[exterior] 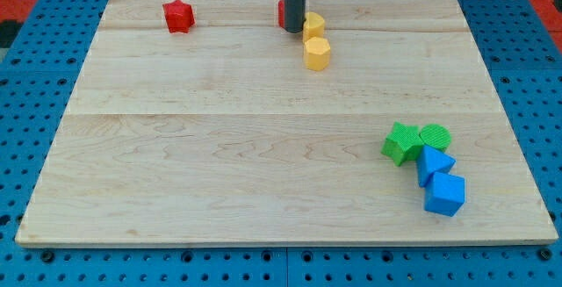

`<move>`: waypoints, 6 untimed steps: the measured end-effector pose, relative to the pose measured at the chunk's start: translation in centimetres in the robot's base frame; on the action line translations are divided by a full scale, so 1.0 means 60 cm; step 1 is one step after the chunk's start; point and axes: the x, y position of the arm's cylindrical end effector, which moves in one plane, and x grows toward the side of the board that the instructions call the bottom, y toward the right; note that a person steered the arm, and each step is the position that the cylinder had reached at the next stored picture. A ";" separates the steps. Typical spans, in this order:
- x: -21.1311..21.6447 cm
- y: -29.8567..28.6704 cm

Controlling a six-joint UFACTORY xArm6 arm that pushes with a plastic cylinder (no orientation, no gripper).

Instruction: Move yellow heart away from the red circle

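The yellow heart (pixel 313 25) lies near the view's top, just right of centre. The red circle (pixel 281 12) is just left of it, mostly hidden behind my dark rod. My tip (pixel 293 30) rests on the board between the two, touching or nearly touching the heart's left side. A yellow hexagon (pixel 317 53) sits directly below the heart, touching it or nearly so.
A red star (pixel 178 15) lies at the top left. At the lower right a green block (pixel 402 142), a green circle (pixel 434 135), a blue block (pixel 434 164) and a blue cube (pixel 444 194) are clustered. The wooden board (pixel 219 147) sits on a blue pegboard.
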 end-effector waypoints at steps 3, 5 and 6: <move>0.004 0.112; -0.022 0.204; -0.118 0.179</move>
